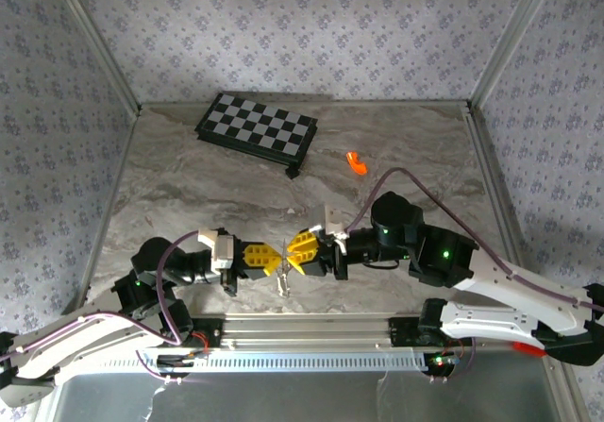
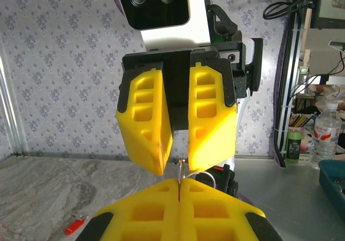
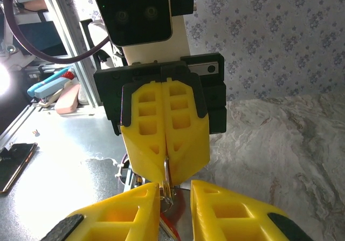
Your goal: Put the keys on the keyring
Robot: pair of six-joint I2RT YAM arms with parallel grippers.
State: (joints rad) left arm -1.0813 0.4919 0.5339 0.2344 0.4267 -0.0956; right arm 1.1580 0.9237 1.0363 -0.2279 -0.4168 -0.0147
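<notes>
A grey, veined, marble-look table (image 1: pixel 189 186) lies under both arms, with a flat chequered board (image 1: pixel 257 127) well beyond the grippers. The left gripper (image 3: pixel 165 177), two ribbed yellow plastic wedges, is clamped on the thin silver keyring (image 1: pixel 283 277) dangling beneath it. The right gripper (image 2: pixel 179 165) faces it with jaws parted, its tips just beside the ring.

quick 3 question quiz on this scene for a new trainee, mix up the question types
1. True or false: the left claw is shut on the keyring.
2. The right claw has its fingers: A) apart B) pressed tight together C) wrapped round a cup.
3. Fill in: the small piece lying to the right of the chequered board is ____ in colour.

Key: 1 true; 2 A; 3 orange.
</notes>
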